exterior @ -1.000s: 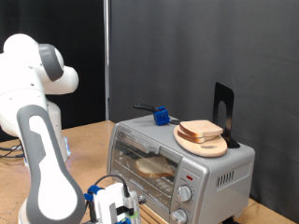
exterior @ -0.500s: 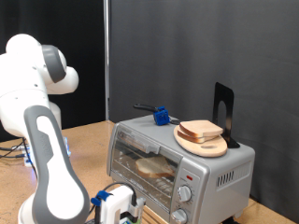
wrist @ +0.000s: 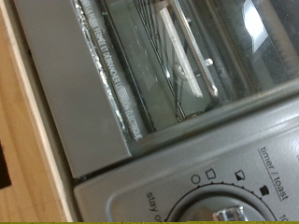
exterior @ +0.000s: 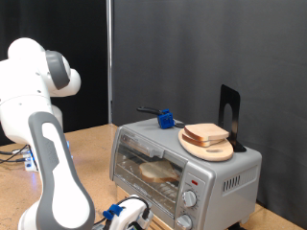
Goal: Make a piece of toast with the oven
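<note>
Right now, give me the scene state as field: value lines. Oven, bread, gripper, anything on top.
oven: silver toaster oven on the wooden table, door shut
inside oven: a pale slice shows through the glass on the rack
on oven top: two stacked slices of bread on a round wooden plate; blue-handled tool; black stand
gripper: low at the exterior view's bottom, in front of the oven door
gripper load: nothing visible between the fingers
wrist view: close on oven door glass and a knob marked timer / toast
</note>
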